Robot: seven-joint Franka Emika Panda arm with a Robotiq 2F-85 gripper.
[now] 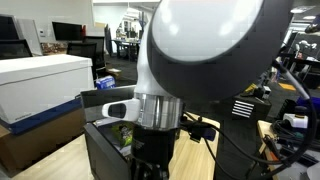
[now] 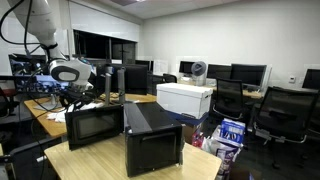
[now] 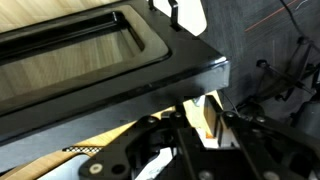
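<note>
My gripper (image 3: pixel 200 125) hangs beside the open door of a black microwave, with a framed window. In the wrist view the fingers are close together at the black edge of the door and still closing on it; nothing is held yet. In an exterior view the gripper (image 2: pixel 75 97) is at the far upper corner of the open door of the microwave on the wooden table (image 2: pixel 100 160). In an exterior view the arm (image 1: pixel 200 50) fills the frame and shows the gripper above the black microwave (image 1: pixel 105 150).
The microwave's body stands next to its open door. A white box (image 2: pixel 186 98) sits behind them, and it also shows in an exterior view (image 1: pixel 40 85). Office chairs (image 2: pixel 270 115), monitors and cables surround the table.
</note>
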